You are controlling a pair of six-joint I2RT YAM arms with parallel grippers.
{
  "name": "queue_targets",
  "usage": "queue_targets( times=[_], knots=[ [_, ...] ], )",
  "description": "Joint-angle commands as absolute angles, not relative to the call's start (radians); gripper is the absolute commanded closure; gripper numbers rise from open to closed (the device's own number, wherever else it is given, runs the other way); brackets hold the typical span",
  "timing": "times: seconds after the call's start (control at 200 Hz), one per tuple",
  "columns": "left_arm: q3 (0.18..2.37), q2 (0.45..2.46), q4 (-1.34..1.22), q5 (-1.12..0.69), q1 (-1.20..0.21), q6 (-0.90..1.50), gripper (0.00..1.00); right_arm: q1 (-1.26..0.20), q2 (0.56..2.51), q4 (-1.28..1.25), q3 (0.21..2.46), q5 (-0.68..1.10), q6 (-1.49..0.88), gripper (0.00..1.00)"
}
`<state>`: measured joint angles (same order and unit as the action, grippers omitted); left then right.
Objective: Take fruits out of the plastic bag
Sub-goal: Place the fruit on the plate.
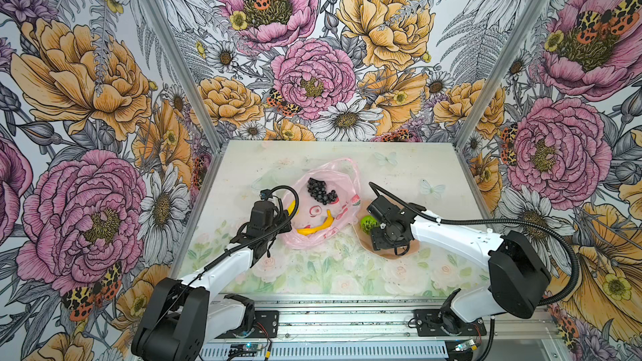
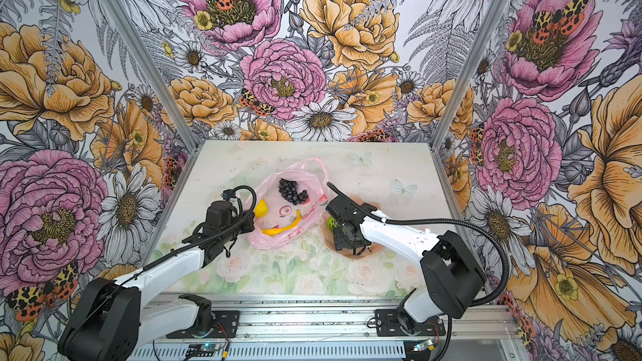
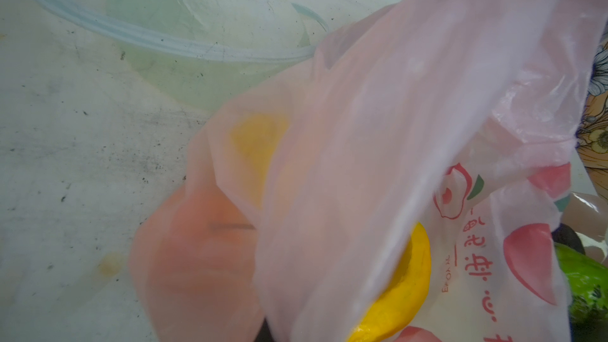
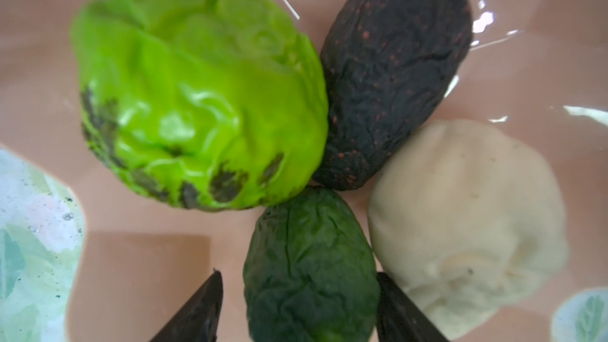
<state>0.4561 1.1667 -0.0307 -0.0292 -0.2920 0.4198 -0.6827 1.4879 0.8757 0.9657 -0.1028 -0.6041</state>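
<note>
**Four fruits in the dish, three in plain sight in the bag**

I'm looking down the right wrist view. The right gripper (image 4: 297, 304) hangs low over the peach-pink dish (image 4: 138, 274), its jaws apart on either side of the dark green avocado (image 4: 309, 268) and not squeezing it. One tip is just beside the skin and the other is clear of it. Packed against the avocado in the dish are a bright green lumpy fruit (image 4: 197, 93), a dark speckled fruit (image 4: 391, 77) and the cream lump (image 4: 467, 208).

On the other side, the left gripper (image 1: 283, 220) sits at the left edge of the plastic bag (image 1: 342, 182), jaws closed. I can't see them in the left wrist view. The pink film rises right up to the lens, though, so I judge they are pinching the bag's rim and holding the mouth open.

The bag lies in the middle of the worktop (image 1: 312, 272). Inside it I can see the grape bunch (image 1: 321, 191), the banana (image 1: 318, 225) and the lemon (image 1: 293, 208).

I expect all of these to be light, and the wrinkled skins suggest they are soft. I'd take the banana across its middle, where the curve is fattest. The grapes are knobbly, so I'd take them across the widest part of the bunch. The lemon is round and could squirt out of a shallow pinch. The film is thin and crinkly and may cling to a fruit and lift with it.
</note>
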Motion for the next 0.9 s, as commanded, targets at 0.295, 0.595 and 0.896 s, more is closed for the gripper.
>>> queue_targets(
  times=[0.295, 0.595, 0.896],
  knots=[
    [0.462, 1.142, -0.029, -0.014, -0.295, 0.417, 1.00, -0.673, 1.477, 0.948, 1.062, -0.191, -0.570, 0.10],
    [0.464, 1.141, -0.027, -0.016, -0.295, 0.416, 1.00, -0.669, 1.450, 0.991, 1.120, -0.240, -0.561, 0.04],
    [0.466, 1.149, -0.029, -0.020, -0.295, 0.417, 1.00, -0.661, 1.411, 1.012, 1.165, -0.300, -0.548, 0.03]
  ],
)
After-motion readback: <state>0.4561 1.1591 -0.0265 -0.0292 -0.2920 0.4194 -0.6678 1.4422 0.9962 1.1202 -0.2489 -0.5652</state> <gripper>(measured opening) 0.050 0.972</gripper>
